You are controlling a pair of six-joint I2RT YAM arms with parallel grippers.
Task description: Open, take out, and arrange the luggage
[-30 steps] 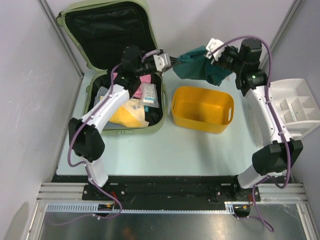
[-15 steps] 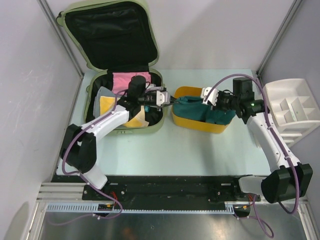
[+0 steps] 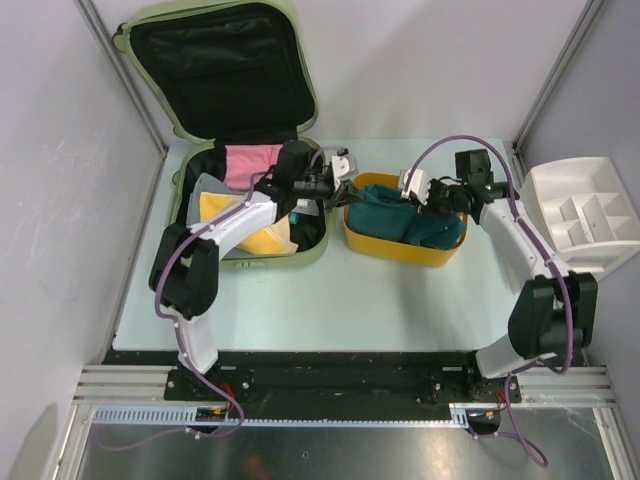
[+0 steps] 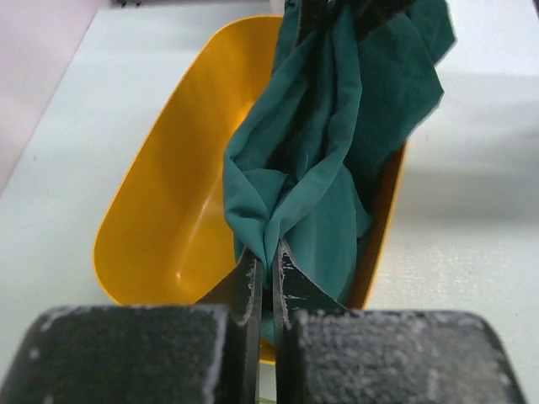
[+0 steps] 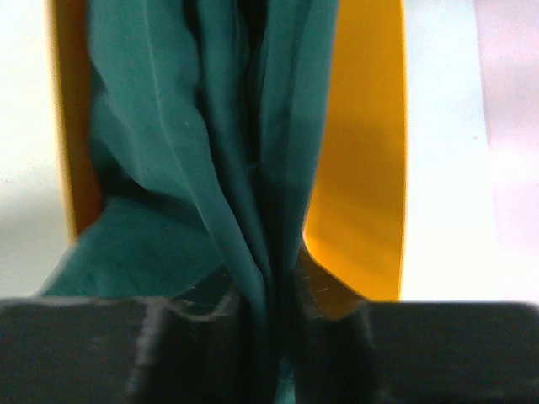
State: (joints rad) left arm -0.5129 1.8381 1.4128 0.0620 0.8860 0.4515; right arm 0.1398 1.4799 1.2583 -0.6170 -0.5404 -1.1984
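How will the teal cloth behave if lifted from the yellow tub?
Likely floppy: the teal cloth hangs in soft folds between left gripper and right gripper. Probably light, since small pinches held it. It may drag on the yellow tub.

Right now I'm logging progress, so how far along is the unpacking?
Done: the luggage lies open. In hand: left pincer shut and right pincer opening on the teal cloth, in the yellow tub. Left: pink cloth and yellow item inside the luggage.

Luggage (image 3: 215,70) lies open at far left of table (image 3: 330,295), lid standing behind its base. Tub (image 3: 400,250) sits just right of it. Divided tray (image 3: 560,180) is at the right edge. Cloth (image 3: 400,222) lies in tub, pinched by left gripper (image 3: 345,190) at tub's left end and being released by right gripper (image 3: 425,190) over its far side.
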